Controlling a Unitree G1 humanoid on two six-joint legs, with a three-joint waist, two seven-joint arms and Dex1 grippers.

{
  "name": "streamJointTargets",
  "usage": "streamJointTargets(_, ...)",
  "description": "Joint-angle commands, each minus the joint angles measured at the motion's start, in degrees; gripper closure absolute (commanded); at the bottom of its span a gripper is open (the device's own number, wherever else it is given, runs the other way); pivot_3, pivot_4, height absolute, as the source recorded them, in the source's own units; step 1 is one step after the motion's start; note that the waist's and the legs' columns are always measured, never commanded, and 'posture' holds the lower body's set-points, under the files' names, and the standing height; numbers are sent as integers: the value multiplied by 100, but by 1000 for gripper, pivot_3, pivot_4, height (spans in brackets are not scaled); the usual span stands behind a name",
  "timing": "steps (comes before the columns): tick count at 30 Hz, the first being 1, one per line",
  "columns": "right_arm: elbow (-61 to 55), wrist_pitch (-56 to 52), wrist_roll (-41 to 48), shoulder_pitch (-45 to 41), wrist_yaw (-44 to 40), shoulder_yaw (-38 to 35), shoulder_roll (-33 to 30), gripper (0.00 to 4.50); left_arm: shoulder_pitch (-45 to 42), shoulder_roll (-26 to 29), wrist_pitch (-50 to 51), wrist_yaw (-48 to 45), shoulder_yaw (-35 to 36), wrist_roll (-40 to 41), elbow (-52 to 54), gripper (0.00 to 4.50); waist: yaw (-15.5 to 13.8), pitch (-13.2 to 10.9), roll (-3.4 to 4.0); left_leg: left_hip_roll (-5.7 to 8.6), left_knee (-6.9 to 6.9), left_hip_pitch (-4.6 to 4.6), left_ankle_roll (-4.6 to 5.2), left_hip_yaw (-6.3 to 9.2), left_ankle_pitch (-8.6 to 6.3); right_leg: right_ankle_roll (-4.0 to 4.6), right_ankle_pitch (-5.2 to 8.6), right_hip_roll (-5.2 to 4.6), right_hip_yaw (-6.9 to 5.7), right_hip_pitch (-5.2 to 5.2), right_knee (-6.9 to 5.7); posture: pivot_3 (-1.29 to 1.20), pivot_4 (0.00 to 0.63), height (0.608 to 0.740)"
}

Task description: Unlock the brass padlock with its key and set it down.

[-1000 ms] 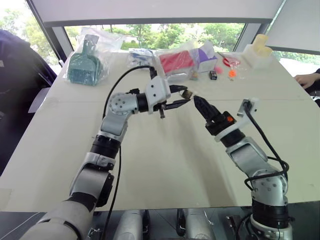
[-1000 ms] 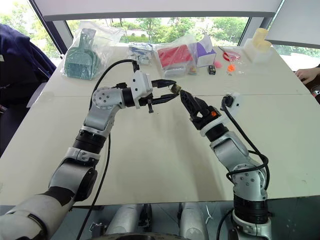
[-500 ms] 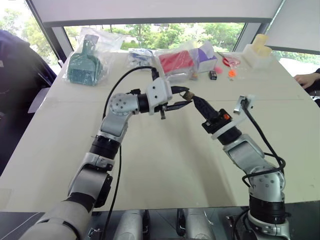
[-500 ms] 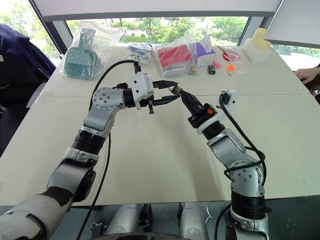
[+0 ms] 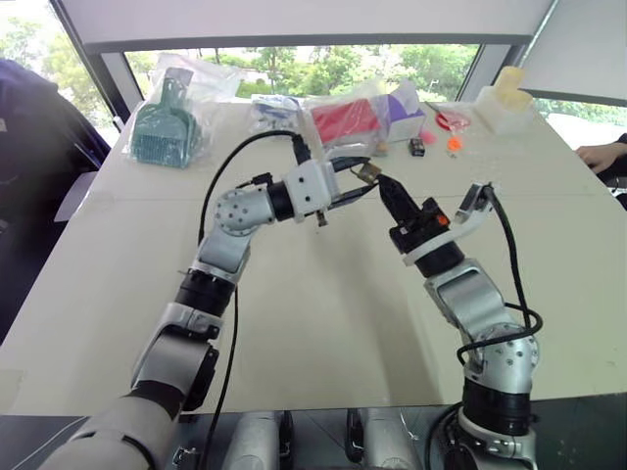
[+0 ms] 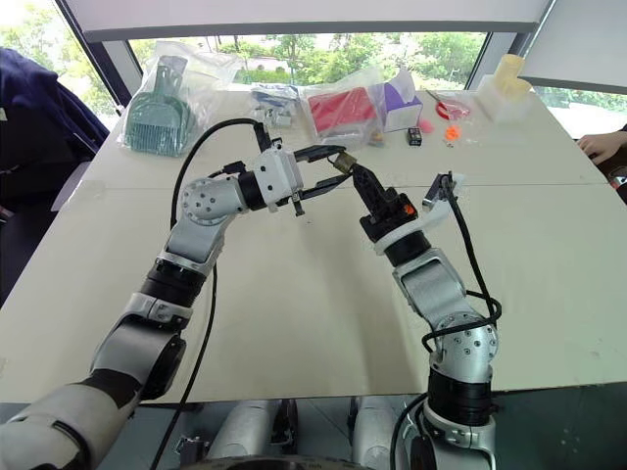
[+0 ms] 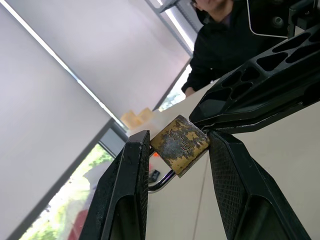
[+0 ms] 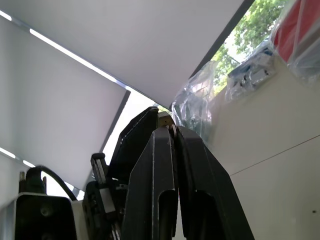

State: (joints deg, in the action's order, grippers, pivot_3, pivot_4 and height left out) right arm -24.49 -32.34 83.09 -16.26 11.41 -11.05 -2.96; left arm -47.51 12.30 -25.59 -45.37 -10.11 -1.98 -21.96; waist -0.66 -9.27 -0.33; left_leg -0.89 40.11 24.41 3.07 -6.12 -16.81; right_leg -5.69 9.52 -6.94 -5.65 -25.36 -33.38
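Brass padlock [image 7: 180,145]: one, pinched between the two fingers of the left gripper [image 5: 364,180], held up in the air above the table [image 5: 323,323]; its silvery shackle hangs out below the body, toward that gripper's wrist.
Left gripper: clamped on the padlock's narrow edges, pointing toward the right gripper.
Right gripper [image 5: 384,186]: fingers pressed together with no gap, tips touching the padlock's end face; whether a key sits between them cannot be told.
Grippers counted: two, meeting tip to tip at the padlock.
Open room: the table directly below both grippers is bare and wide, and stays bare back toward the robot and out to both side edges.
Table edge: the far edge lies beyond the grippers, along the window, well apart from them.
Bags beyond the left gripper: a clear bag with a teal scoop [image 5: 162,125], a clear bag with small blue-and-white items [image 5: 274,111], a clear bag with a red block [image 5: 348,121]; three counted.
Purple box [image 5: 404,108]: one, just beside the red block's bag.
Small trinkets [image 5: 436,145]: a few black, orange and pink pieces, loose on the table beyond the right gripper.
Pale tray with yellow pieces [image 5: 505,103]: one, at the far corner.
Person's hand [image 5: 600,157]: one, resting at the table's side edge, well apart from the right gripper.
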Motion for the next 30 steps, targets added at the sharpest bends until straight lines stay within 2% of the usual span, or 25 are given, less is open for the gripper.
streamJointTargets(1,-48,186,389,-37,418,-120,128,4371,-61,-50,-546,282,-21,-44,238,3288,0,0,0,0,0,0,0,0,0,0,0,0,0,0,0,0,150,735)
streamJointTargets(16,-115,724,1280,-59,1178,-84,389,4371,-32,55,-1268,652,-153,-257,-29,3288,7,-1,3,0,-1,0,0,-2,0,0,0,0,0,0,1,0,150,735)
streamJointTargets(30,-511,486,1451,224,817,112,-235,4371,-369,46,-1641,1078,-145,-413,-644,3288,7,-3,6,-2,-3,0,0,-3,0,0,0,0,0,0,3,0,150,735)
